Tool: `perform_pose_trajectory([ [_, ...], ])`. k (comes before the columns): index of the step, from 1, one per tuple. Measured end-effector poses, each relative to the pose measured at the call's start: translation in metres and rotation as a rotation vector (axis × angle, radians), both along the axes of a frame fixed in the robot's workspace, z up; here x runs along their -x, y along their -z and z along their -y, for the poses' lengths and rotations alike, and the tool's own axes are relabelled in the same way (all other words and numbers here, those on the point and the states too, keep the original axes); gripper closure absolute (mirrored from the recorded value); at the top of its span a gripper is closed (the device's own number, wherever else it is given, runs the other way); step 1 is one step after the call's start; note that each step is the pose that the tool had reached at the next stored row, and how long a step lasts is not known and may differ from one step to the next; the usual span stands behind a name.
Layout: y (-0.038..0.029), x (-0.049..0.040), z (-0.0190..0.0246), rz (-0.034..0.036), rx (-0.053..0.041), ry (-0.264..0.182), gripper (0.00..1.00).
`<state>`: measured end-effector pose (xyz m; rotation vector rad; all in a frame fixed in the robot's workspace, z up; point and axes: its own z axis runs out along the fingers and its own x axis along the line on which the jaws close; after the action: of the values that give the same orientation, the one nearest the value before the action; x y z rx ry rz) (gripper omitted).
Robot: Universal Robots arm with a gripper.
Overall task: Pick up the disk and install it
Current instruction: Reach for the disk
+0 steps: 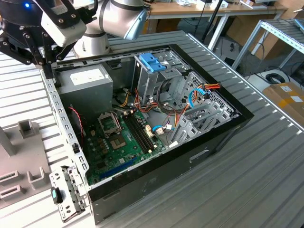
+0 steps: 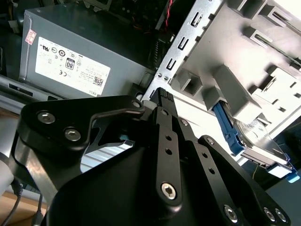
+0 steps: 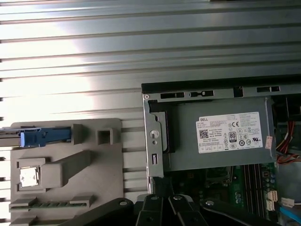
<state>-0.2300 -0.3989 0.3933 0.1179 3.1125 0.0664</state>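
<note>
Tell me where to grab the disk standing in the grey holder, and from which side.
Grip the disk across its two flat faces near the exposed upper edge, coming from above. It stands on edge in a slot of the grey holder, a blue rail along one side, so likely just that edge is free.

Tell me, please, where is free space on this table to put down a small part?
The ribbed table is bare on the exterior view's right of the computer case, out to the table edge. Crowded: inside the case, with cables and drive cage; the grey fixture holds the disk.
</note>
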Motion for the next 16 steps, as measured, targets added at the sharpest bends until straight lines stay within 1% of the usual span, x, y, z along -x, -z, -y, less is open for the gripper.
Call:
perform_pose_trajectory([
  [8, 0.0, 0.003, 0.0, 0.0001, 0.0, 0.0, 0.89],
  [9, 0.0, 0.0126, 0.0, 0.0, 0.0, 0.0, 0.89],
  [10, 0.0, 0.0186, 0.0, 0.0001, 0.0, 0.0, 0.89],
  [11, 0.0, 0.0213, 0.0, 0.0001, 0.0, 0.0, 0.89],
  [16, 0.0, 0.0238, 0.0, 0.0, 0.0, 0.0, 0.89],
])
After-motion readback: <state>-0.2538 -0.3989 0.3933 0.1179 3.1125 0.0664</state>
